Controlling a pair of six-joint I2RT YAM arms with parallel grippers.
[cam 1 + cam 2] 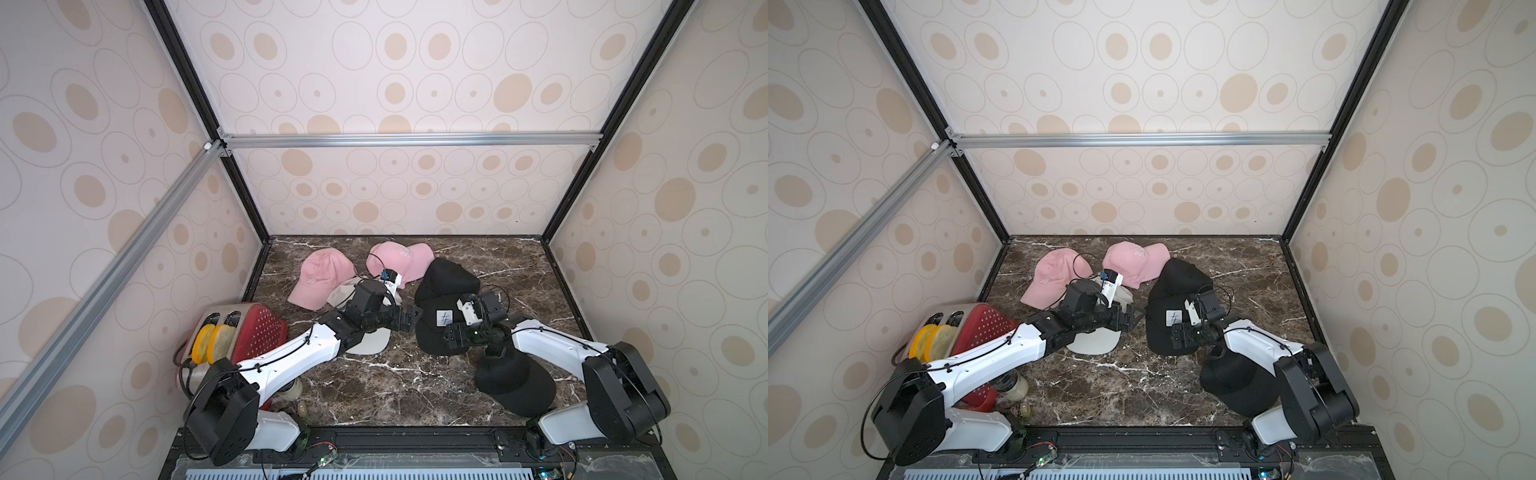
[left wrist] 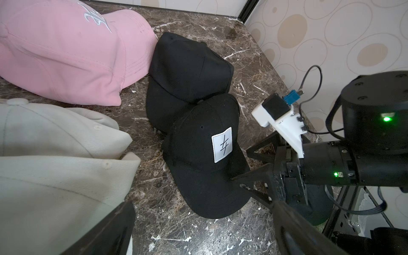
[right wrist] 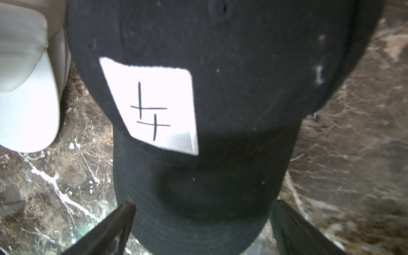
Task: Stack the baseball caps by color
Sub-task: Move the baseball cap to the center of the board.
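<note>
At far left, toaster (image 1: 249, 328) stands aside. 2 pink caps (image 1: 322, 276) lie unstacked at the rear. Overlapping white caps (image 1: 370, 345) sit under the left gripper (image 1: 415, 319), jaws apart, empty. The right gripper (image 1: 451, 338), jaws apart, straddles the brim of the tagged black cap (image 1: 428, 336), apparently to pinch it; 2 other black caps (image 1: 446, 276) flank it.

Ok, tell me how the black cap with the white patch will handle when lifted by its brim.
The patched black cap is fabric, so probably light. Its brim looks flat and stiff; the crown may sag. It touches another black cap, which might shift too.
</note>
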